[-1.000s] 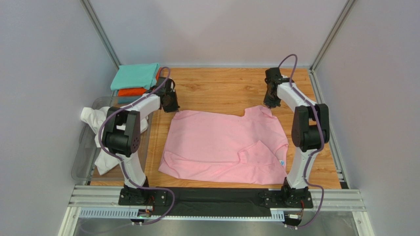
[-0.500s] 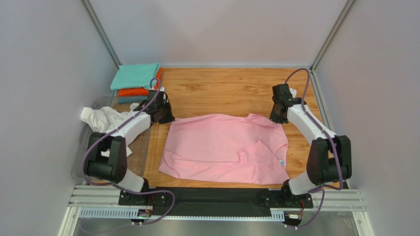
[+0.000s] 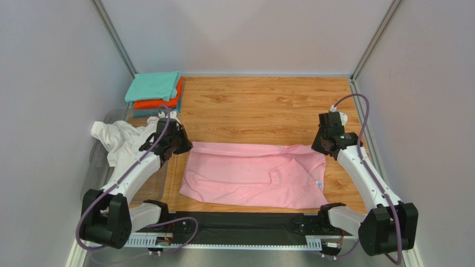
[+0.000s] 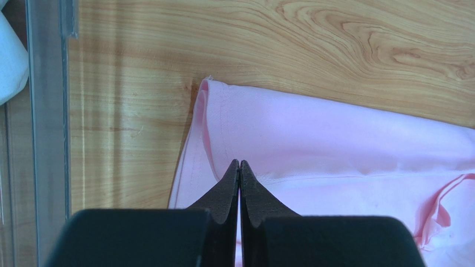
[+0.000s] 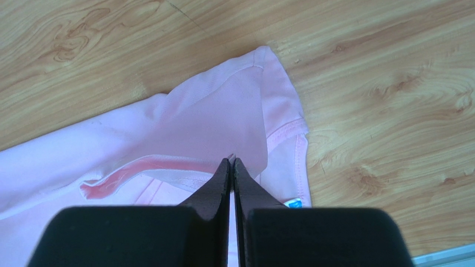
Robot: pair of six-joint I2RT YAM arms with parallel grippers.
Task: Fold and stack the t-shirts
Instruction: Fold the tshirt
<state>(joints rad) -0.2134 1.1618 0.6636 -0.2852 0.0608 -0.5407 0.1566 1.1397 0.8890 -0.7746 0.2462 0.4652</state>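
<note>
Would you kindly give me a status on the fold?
Left gripper, right gripper shut on pink t-shirt, far corners. Far edge doubled over nearward. White t-shirt and folded stack lie clear, left.

Wrist views cut off pink t-shirt [image 4: 345,144]; blue t-shirt [image 3: 142,113] mostly under orange t-shirt [image 3: 156,103].

no text, number or brand can be read anywhere in these views. the only label is a small blue tag [image 5: 293,203] on the pink t-shirt [image 3: 251,172], at the shirt's edge nearest the right edge of the bench [image 3: 267,105]. any print on the tag is too small to make out.
</note>
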